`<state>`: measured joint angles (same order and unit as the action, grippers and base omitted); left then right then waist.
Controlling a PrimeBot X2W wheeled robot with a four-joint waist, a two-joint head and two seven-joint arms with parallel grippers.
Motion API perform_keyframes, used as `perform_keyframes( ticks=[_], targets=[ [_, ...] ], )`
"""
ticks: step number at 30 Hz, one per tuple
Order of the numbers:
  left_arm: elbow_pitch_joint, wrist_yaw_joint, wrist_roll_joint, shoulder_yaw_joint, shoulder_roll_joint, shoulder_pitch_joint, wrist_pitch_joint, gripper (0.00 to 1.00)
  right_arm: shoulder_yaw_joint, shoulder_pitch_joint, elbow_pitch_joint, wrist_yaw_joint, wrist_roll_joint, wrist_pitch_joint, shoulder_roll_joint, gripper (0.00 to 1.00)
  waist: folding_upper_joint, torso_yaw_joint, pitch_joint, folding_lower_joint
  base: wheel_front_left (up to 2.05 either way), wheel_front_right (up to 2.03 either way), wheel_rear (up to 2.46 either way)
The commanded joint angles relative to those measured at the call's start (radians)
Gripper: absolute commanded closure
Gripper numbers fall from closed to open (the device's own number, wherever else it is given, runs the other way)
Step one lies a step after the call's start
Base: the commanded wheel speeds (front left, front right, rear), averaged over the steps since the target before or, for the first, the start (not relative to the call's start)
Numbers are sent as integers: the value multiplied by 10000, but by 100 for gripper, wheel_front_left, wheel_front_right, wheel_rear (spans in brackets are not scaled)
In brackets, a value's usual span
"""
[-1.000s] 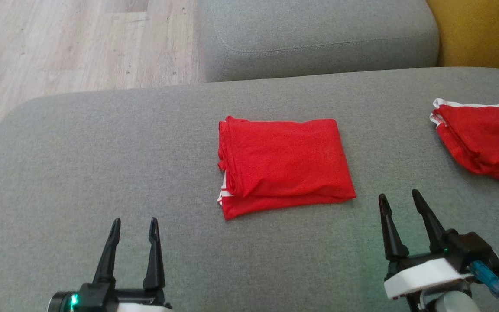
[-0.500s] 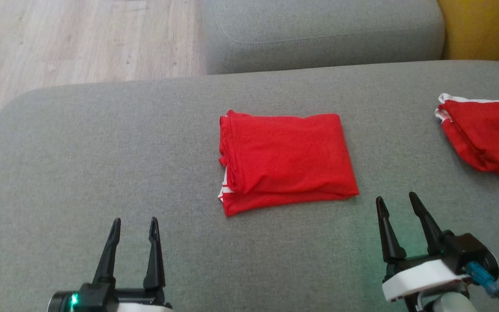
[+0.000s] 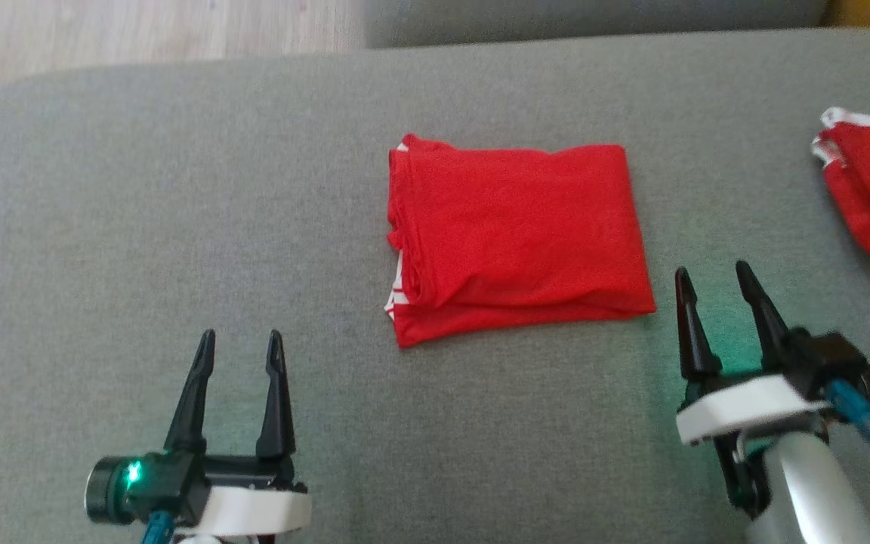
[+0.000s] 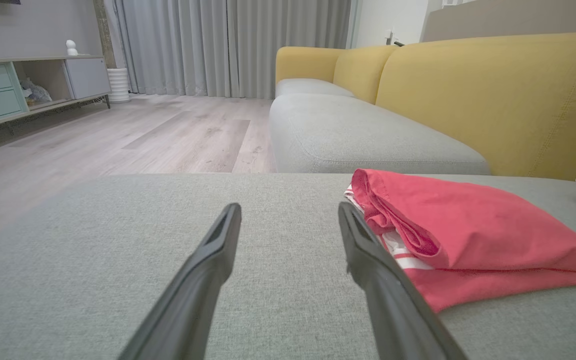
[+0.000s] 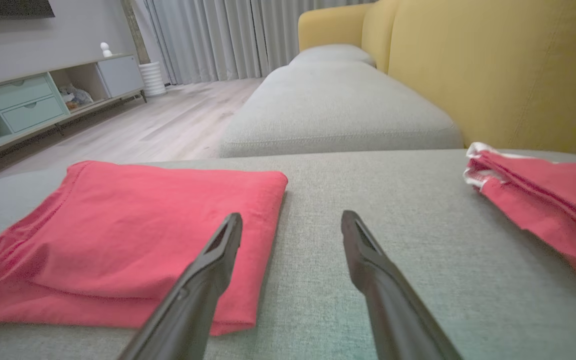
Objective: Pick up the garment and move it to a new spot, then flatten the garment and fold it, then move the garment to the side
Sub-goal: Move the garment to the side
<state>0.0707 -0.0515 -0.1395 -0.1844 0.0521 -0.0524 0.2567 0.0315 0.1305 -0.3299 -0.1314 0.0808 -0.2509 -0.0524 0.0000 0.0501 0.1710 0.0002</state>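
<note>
Two red garments lie on the grey sofa cushion (image 3: 178,189). The folded red garment (image 3: 514,242), a tidy rectangle with white trim showing at its left edge, lies ahead of both pairs of jaws and between them, nearer the right jaws. The second red garment (image 3: 869,193) lies well off to the right of the right jaws, cut by the picture's edge. A yellow backrest (image 4: 493,95) rises beyond both.

Since a second ago the head camera has dipped, so everything sits higher in its view. The folded red garment keeps its shape and place on the cushion. The tips of the right jaws now reach just past its near right corner rather than level with it.

Both the left jaws and the right jaws stand wide apart, holding nothing and clear of the cloth.
</note>
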Motion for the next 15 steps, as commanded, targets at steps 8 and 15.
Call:
perform_keyframes(
  ticks=[8,15],
  targets=[
    [-236,-6,-4,-28,-18,884,51,0,252,2368,-1942,7,717,-109,-99,0,0,282,1030,-2,0,0,0],
    [-74,-4,24,-253,-18,1041,51,0,869,3688,-4598,7,1302,198,-48,0,0,432,1044,-2,0,0,0]
  ],
)
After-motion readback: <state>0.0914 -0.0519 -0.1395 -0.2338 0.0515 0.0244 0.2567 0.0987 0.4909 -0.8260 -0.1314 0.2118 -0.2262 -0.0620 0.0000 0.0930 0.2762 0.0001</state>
